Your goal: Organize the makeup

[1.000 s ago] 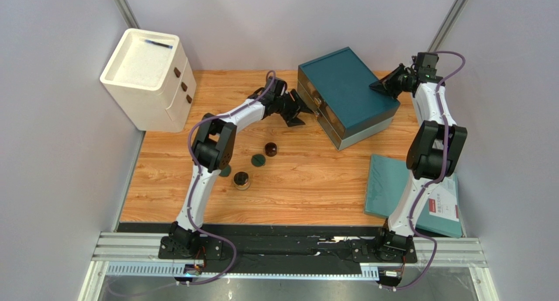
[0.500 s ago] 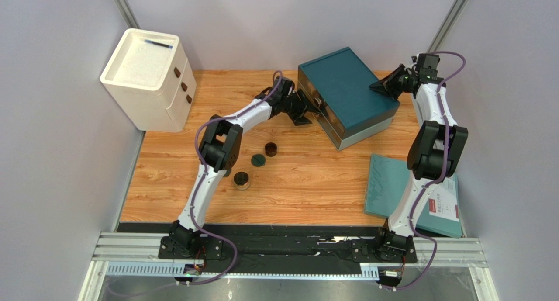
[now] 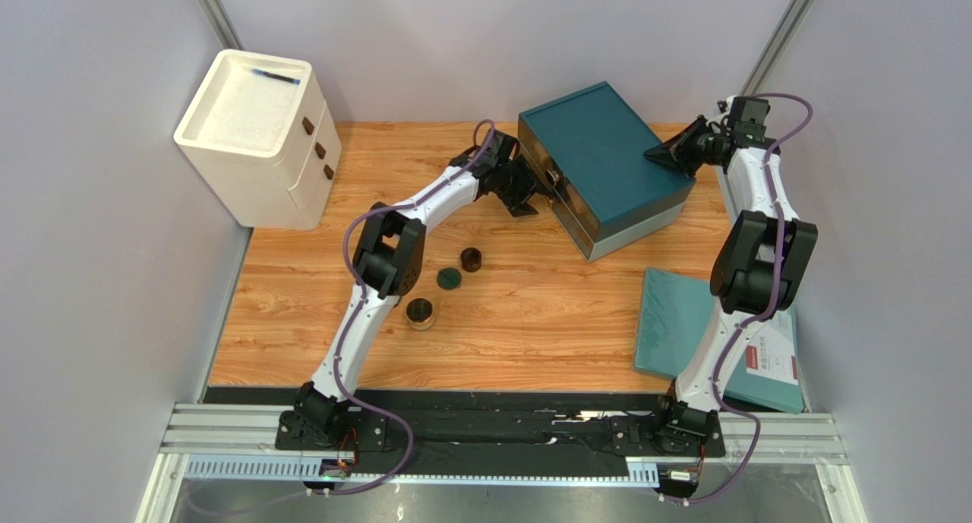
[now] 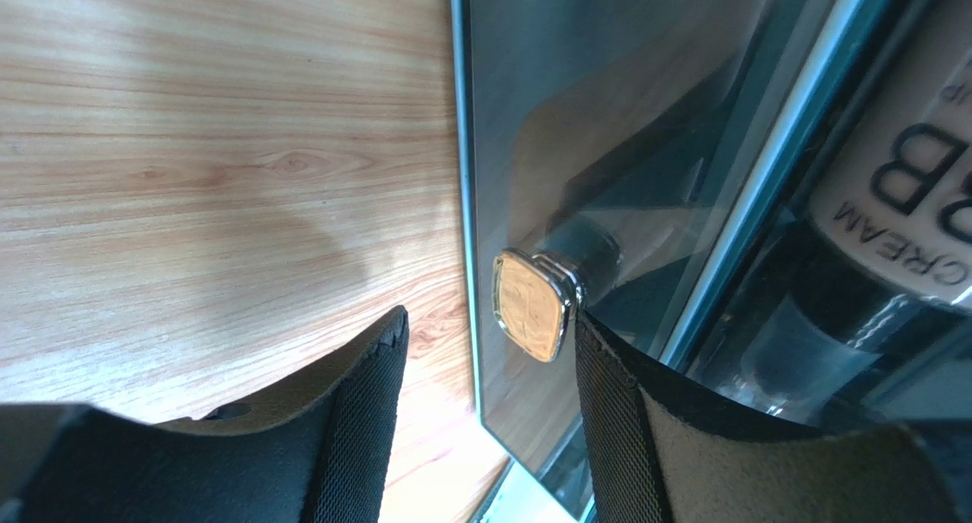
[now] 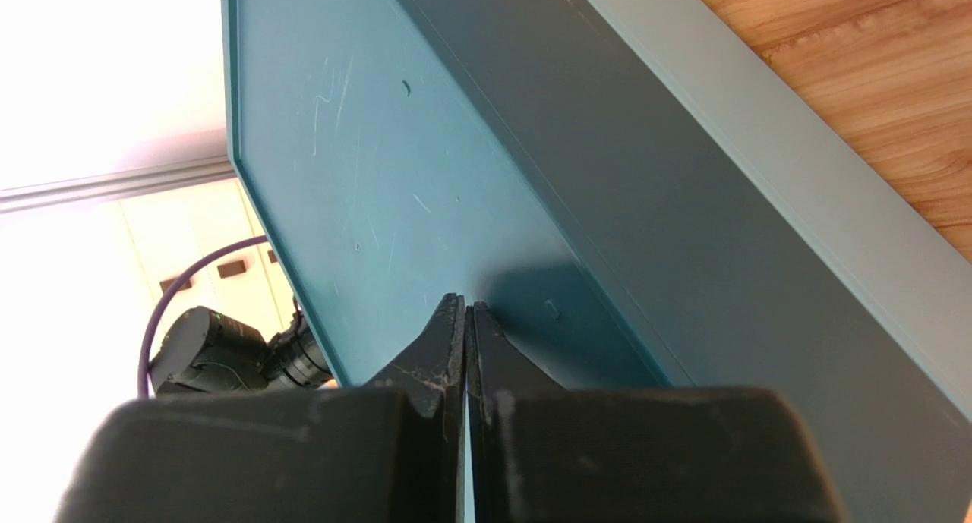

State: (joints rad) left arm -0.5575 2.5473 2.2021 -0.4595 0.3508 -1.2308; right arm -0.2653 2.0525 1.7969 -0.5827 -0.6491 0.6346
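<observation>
At drawer knob (image 4: 532,304), left pincer (image 4: 488,324) half-open

Makeup, four pieces in view
A dark round jar (image 3: 470,259), a flat dark green disc (image 3: 450,279) and a second dark jar (image 3: 420,311) sit in a diagonal row on the wooden table (image 3: 548,318), near one another but apart. A peach tube (image 4: 913,136) lettered "BB CREAM", with a dark cap, lies just past the teal drawer front (image 4: 548,125)

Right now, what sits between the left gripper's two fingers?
Between the left gripper's open jaws sits the gold knob on the teal drawer box's front, nearer one jaw than the other. The left wrist view shows it.
</observation>
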